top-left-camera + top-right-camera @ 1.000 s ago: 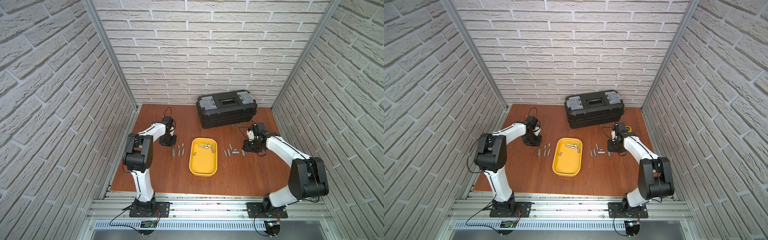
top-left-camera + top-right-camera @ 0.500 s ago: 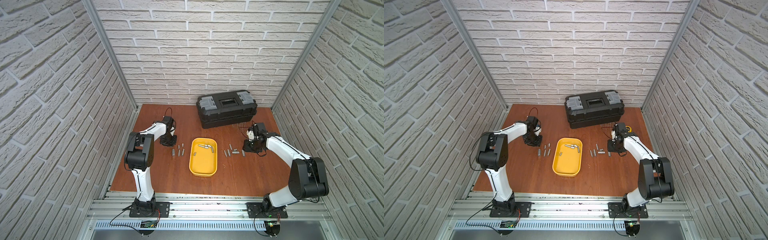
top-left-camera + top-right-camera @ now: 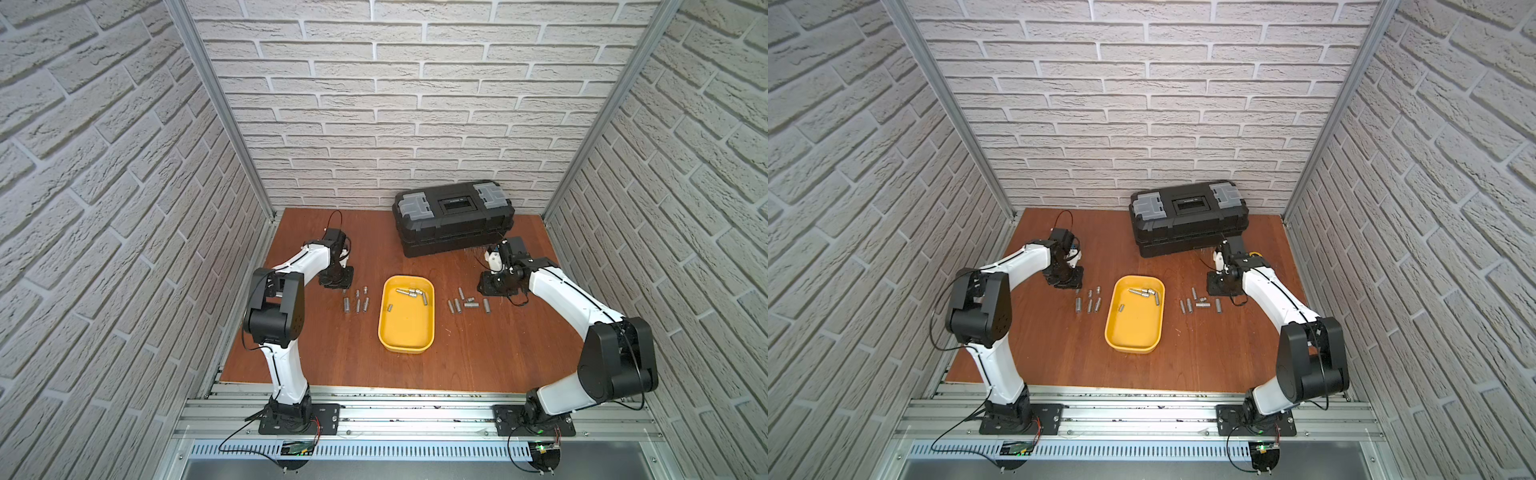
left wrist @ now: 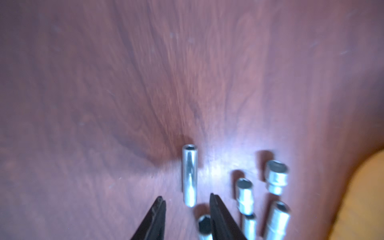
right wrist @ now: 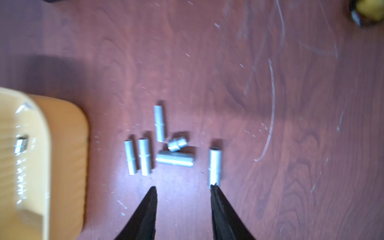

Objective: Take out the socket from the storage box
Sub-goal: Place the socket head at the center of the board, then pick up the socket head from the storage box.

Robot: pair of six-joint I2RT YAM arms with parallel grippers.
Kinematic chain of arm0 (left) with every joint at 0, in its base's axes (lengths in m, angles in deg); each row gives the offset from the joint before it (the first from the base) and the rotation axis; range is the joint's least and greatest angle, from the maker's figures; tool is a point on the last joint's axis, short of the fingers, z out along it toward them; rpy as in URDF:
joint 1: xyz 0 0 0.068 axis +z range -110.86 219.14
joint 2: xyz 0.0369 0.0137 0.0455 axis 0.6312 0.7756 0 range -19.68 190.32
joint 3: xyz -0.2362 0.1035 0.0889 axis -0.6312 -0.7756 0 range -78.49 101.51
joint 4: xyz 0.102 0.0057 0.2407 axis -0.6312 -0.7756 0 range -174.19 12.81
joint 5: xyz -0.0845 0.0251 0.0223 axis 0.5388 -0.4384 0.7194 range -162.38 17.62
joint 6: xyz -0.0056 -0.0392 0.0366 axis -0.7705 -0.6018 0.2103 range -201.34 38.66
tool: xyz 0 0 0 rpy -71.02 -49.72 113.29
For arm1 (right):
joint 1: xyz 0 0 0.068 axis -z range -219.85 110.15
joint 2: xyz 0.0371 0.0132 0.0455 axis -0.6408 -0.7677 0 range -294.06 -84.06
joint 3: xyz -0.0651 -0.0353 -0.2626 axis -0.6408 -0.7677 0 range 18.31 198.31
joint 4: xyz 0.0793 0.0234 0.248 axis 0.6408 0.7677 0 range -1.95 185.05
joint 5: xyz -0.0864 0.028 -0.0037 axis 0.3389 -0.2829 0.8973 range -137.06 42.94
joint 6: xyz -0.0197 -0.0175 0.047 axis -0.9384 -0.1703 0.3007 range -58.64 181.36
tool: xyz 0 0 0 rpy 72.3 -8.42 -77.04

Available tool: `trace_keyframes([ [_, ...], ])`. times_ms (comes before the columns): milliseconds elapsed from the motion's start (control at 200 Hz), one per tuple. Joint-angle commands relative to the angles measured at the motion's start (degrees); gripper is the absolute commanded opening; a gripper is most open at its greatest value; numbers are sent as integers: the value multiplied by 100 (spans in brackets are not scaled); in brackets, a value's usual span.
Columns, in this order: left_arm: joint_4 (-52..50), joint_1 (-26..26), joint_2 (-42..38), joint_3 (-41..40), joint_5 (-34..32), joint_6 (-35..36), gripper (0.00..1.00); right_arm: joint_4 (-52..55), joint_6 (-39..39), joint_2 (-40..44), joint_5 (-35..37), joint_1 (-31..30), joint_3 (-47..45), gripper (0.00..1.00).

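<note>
The storage box (image 3: 406, 332) sits in the middle of the table (image 3: 332, 357). A few sockets lie in it: one small socket (image 3: 390, 308) alone by the left wall, and a clump of longer pieces (image 3: 411, 293) by the far end. Outside the box lie two bunches, a left bunch (image 3: 356, 300) and a right bunch (image 3: 467, 304).

My left gripper (image 4: 186, 197) is low beside the box, over the left bunch. Its jaws are a little apart and pinch nothing, and a long socket (image 4: 189, 174) lies flat right at the tips. My right gripper (image 5: 184, 186) is on the other side of the box, jaws apart and empty too.

I think the next job is to go back to the box. I should lift straight up first so I don't bump the row. Then I come down over the small socket with the jaws across its round sides, clear of the yellow wall.
</note>
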Motion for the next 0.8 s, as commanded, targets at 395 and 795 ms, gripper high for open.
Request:
trace_keyframes([
  [395, 606, -160, -1961, -1150, 76, -734, 40, 5, -136, -1831, 395, -2277, 1901, 43],
  [795, 894, -241, -2254, -1814, 93, -1026, 41, -84, 242, -2997, 619, -2780, 2534, 43],
])
